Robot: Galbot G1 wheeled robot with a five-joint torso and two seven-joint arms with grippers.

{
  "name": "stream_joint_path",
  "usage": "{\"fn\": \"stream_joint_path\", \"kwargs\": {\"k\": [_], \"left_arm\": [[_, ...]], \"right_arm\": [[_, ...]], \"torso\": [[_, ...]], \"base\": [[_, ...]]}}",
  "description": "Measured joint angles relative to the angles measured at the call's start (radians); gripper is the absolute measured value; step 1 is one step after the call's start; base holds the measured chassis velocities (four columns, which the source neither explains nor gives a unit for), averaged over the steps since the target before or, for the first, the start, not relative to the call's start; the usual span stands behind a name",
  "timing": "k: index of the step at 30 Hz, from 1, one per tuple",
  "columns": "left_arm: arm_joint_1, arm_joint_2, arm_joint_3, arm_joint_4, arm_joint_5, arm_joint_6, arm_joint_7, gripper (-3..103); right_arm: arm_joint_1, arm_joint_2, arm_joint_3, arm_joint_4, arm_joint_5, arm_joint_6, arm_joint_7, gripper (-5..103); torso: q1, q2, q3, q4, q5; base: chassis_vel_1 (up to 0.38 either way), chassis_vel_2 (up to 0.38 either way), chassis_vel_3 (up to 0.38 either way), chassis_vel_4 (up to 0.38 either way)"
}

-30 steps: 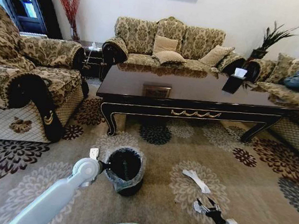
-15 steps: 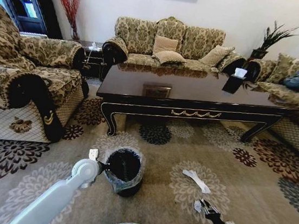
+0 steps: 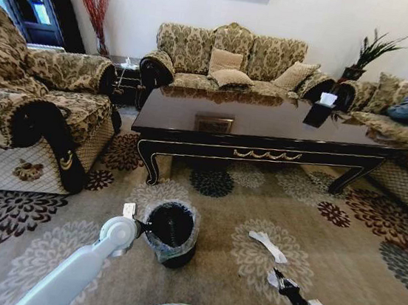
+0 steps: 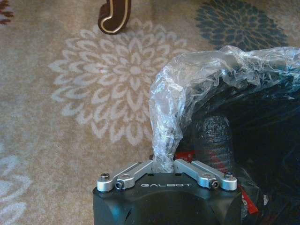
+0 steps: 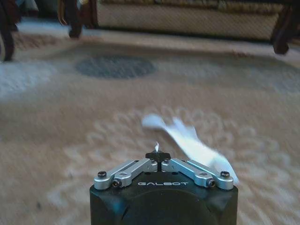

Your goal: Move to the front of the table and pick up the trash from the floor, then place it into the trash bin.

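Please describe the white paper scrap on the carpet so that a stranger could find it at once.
Start at the large dark coffee table and look at the carpet in front of it, toward the robot. To the right of the black trash bin, a long, twisted white paper scrap lies on a pale flower pattern. It lies free, just beyond the right gripper, which pinches a smaller white piece.

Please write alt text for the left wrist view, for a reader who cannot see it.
The left gripper is shut on the translucent plastic liner folded over the trash bin rim. Behind lies floral carpet, with a curved dark table leg beyond.
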Motion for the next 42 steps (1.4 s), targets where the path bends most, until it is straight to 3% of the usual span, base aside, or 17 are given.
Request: {"fn": "stream_joint_path", "kwargs": {"k": [5, 13, 16, 23, 27, 33, 40, 42], "left_arm": [[-0.013, -0.010, 0.027, -0.002, -0.001, 0.000, -0.004, 0], [-0.063, -0.032, 0.098, -0.002, -0.048, 0.000, -0.037, 0], [-0.099, -0.051, 0.145, 0.014, -0.050, 0.000, -0.047, 0], [-0.122, -0.081, 0.203, 0.040, -0.037, 0.000, -0.049, 0], [-0.140, -0.131, 0.245, 0.084, -0.011, 0.000, -0.052, 0], [-0.170, -0.146, 0.301, 0.057, -0.022, 0.000, -0.054, 0], [-0.192, -0.142, 0.328, 0.028, -0.037, 0.000, -0.068, 0], [-0.195, -0.137, 0.331, 0.007, -0.047, 0.000, -0.077, 0]], "right_arm": [[-0.061, -0.004, 0.036, 0.133, -0.019, 0.043, -0.002, 0], [-0.161, -0.012, 0.091, 0.369, -0.036, 0.053, 0.004, 0], [-0.215, -0.018, 0.120, 0.572, -0.037, 0.023, 0.018, 0], [-0.258, -0.027, 0.117, 0.796, -0.062, -0.009, 0.028, 0], [-0.264, -0.046, 0.068, 0.944, -0.112, -0.050, 0.041, 0], [-0.281, -0.045, 0.026, 0.995, -0.168, -0.069, 0.036, 0], [-0.253, -0.031, -0.023, 0.979, -0.222, -0.081, 0.030, 0], [-0.246, -0.025, -0.034, 0.973, -0.235, -0.085, 0.027, 11]], "torso": [[0.000, 0.000, 0.000, 0.0000, -0.0001], [0.000, 0.000, 0.000, -0.0003, 0.0000], [0.000, 0.000, 0.000, -0.0001, -0.0001], [0.000, 0.000, 0.000, -0.0001, 0.0000], [0.000, 0.000, 0.000, 0.0003, 0.0010], [0.000, 0.000, 0.000, -0.0008, -0.0010], [0.000, 0.000, 0.000, -0.0001, -0.0002], [0.000, 0.000, 0.000, 0.0000, -0.0003]], "base": [[0.000, 0.000, 0.000, 0.000], [0.000, 0.000, 0.000, 0.000], [0.000, 0.000, 0.000, 0.000], [0.000, 0.000, 0.000, 0.000], [0.000, 0.000, 0.000, 0.000], [0.000, 0.000, 0.000, 0.000], [0.000, 0.000, 0.000, 0.000], [0.000, 0.000, 0.000, 0.000]]}}
